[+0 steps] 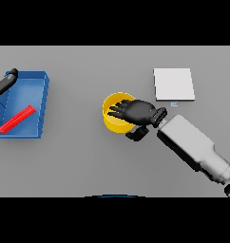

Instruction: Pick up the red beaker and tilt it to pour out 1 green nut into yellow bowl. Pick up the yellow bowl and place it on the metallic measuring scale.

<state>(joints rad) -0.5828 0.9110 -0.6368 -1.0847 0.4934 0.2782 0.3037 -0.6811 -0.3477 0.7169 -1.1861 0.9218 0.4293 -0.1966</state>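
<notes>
The yellow bowl point(113, 115) stands in the middle of the table. My right hand point(138, 113) lies over its right half, with straight fingers spread above the inside and the thumb point(136, 134) outside the near rim. The hand hides the bowl's right rim and most of its inside. The red beaker point(17, 119) lies on its side in a blue tray point(41, 97) at the left. The metallic measuring scale point(173, 84), a flat light square, sits at the back right of the bowl. My left hand point(6, 81) shows at the far left edge, by the tray's back corner.
The blue tray has raised walls and takes up the left side of the table. My right forearm point(193, 144) crosses the table's lower right. No green nut is visible.
</notes>
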